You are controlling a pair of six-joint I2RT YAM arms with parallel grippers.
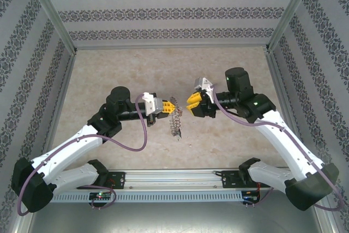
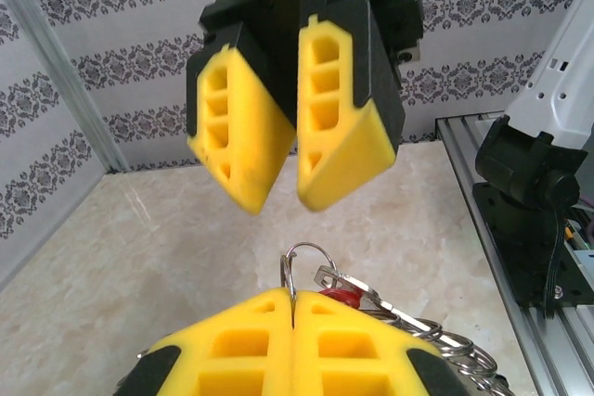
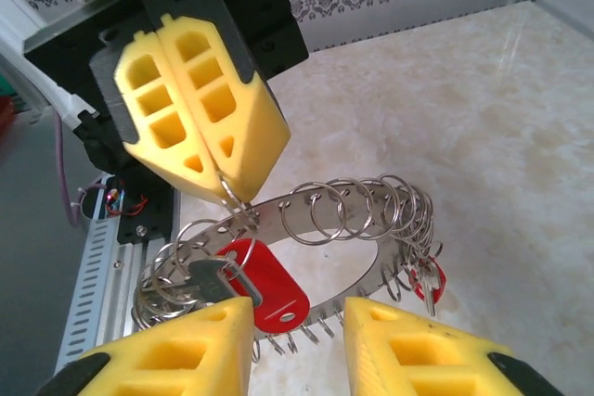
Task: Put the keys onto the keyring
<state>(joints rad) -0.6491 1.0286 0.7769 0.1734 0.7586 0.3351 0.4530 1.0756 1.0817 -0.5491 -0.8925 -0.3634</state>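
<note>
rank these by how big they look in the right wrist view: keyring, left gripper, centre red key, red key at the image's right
1. keyring, widest span
2. left gripper, almost level with it, so unsure
3. centre red key
4. red key at the image's right, looks smallest, though rings partly hide it

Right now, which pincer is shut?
The left pincer, clamped on a small ring; the right pincer stands open.
</note>
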